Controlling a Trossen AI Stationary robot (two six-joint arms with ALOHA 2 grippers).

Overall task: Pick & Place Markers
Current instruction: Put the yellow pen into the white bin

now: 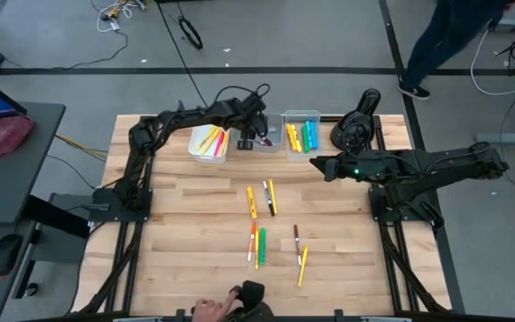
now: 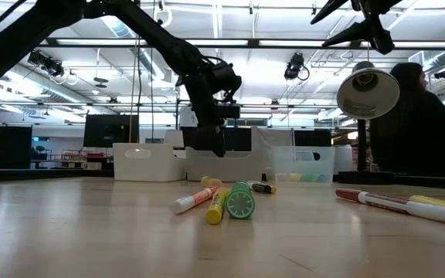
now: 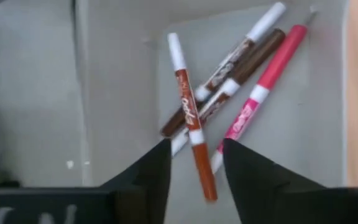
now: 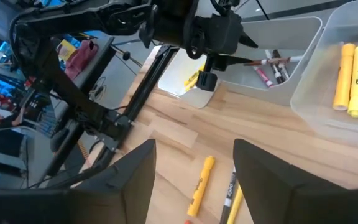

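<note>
High: left pincer (image 1: 256,136) hanging over middle bin (image 1: 259,143); right pincer (image 1: 316,164) idling beside right bin (image 1: 300,134), fingers apart; markers (image 1: 262,199) lying on counter (image 1: 186,224).
Left wrist: fingers (image 3: 145,177) standing apart, orange-red marker (image 3: 191,124) lying between them, unclamped, atop other pens in bin.

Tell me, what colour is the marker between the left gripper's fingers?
Reddish-orange with a white cap: the marker, seen best in the left wrist view.

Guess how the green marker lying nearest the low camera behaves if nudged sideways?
The green marker shows a round cap end, so it probably rolls easily on the smooth wooden table. It looks rigid and light. The yellow marker touching it would likely shift too.
</note>
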